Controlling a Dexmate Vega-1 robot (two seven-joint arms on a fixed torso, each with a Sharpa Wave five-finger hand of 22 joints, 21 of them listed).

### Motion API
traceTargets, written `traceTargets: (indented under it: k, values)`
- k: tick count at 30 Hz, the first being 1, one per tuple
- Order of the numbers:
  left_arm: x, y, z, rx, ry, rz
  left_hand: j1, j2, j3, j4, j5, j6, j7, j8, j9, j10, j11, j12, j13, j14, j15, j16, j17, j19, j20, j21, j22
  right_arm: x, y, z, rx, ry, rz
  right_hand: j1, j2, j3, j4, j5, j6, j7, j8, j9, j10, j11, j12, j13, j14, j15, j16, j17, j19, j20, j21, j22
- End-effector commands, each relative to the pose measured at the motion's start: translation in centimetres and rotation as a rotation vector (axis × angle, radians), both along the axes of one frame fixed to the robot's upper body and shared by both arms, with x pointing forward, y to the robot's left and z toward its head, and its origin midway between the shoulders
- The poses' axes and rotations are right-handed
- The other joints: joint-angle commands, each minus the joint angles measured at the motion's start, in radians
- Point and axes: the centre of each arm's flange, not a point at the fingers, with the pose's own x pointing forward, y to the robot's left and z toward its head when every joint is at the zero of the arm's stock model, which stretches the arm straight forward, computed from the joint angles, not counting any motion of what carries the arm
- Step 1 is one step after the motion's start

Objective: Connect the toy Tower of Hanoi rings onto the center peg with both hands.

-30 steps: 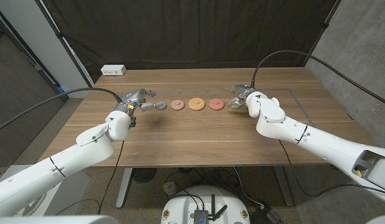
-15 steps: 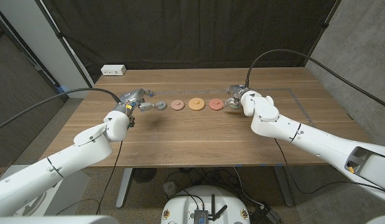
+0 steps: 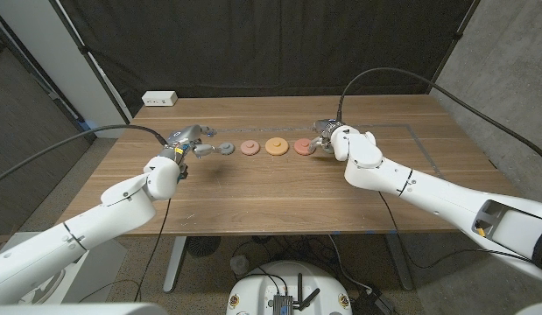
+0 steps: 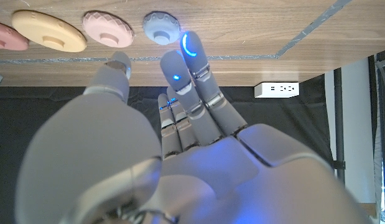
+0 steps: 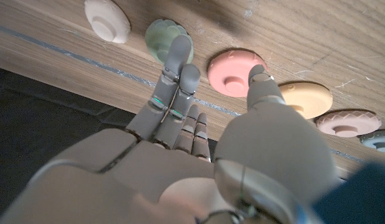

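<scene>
The rings lie in a row across the middle of the table (image 3: pixel 279 188): a grey ring (image 3: pixel 226 149), a pink ring (image 3: pixel 249 147), a yellow ring (image 3: pixel 276 146) and a red ring (image 3: pixel 303 147), with a green ring (image 5: pixel 169 38) and a white ring (image 5: pixel 107 20) beyond on the right side. No upright peg can be made out, so where the stack should go is unclear. The left hand (image 3: pixel 186 144) stands just beside the grey ring, fingers (image 4: pixel 191 53) stretched out together toward it and holding nothing, the fingertips well above the table. The right hand (image 3: pixel 327 140) reaches between the red and green rings, fingers (image 5: pixel 177 65) extended, thumb by the red ring, also holding nothing. The main risk, as I judge it, is that straight fingers coming in low will shove a flat ring along the wood instead of lifting it, knocking it into its neighbour and breaking up the row; the right hand, placed between two rings, could also take the wrong one. The head view gives the whole row and both arms, but the right hand covers the green ring there; the right wrist view shows the green and white rings, and the left wrist view shows the left fingertips and the grey ring.
</scene>
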Motion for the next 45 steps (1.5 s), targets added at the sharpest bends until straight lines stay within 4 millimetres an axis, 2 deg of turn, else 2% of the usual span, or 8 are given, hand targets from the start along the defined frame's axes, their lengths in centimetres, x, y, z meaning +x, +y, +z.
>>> traceTargets:
  k: [1,32,45]
  values:
    - [-0.1,0.4,-0.1,-0.006,0.002,0.003,0.009,0.007,-0.004,0.002,0.006,0.01,-0.002,0.0,0.003,0.01,0.0,-0.006,0.007,-0.006,0.002,0.006,0.001,-0.007,-0.084,0.012,-0.001,0.8,1.3,0.2,-0.008,0.021,0.009,-0.007,0.001,-0.006,0.002,0.009,-0.009,-0.002,-0.006,0.002,-0.003,-0.003,0.0,0.0,-0.005,-0.121,0.008,0.0,-0.004,-0.092,0.007,0.002]
    - [-0.7,0.9,-0.6,-0.018,0.001,0.006,0.01,0.013,-0.012,0.003,0.011,0.021,0.0,-0.002,0.005,0.023,-0.001,-0.015,0.013,-0.009,0.002,0.025,-0.004,-0.019,-0.084,0.047,-0.024,2.0,2.7,0.3,-0.052,0.077,-0.058,-0.025,0.001,-0.019,0.006,0.008,-0.064,0.015,-0.015,-0.006,-0.053,0.023,-0.008,-0.01,-0.01,-0.12,0.018,-0.011,-0.011,-0.091,0.025,-0.017]
    - [-0.7,0.8,-0.6,-0.015,0.005,0.001,0.01,0.013,-0.014,0.003,0.013,0.026,-0.001,-0.002,0.006,0.028,-0.001,-0.015,0.016,-0.011,0.002,0.032,-0.004,-0.022,-0.084,0.061,-0.033,2.8,2.9,0.1,-0.062,0.102,-0.07,-0.035,0.001,-0.026,0.008,0.007,-0.074,0.018,-0.01,-0.012,-0.061,0.026,-0.002,-0.018,-0.016,-0.121,0.023,-0.018,-0.016,-0.091,0.034,-0.029]
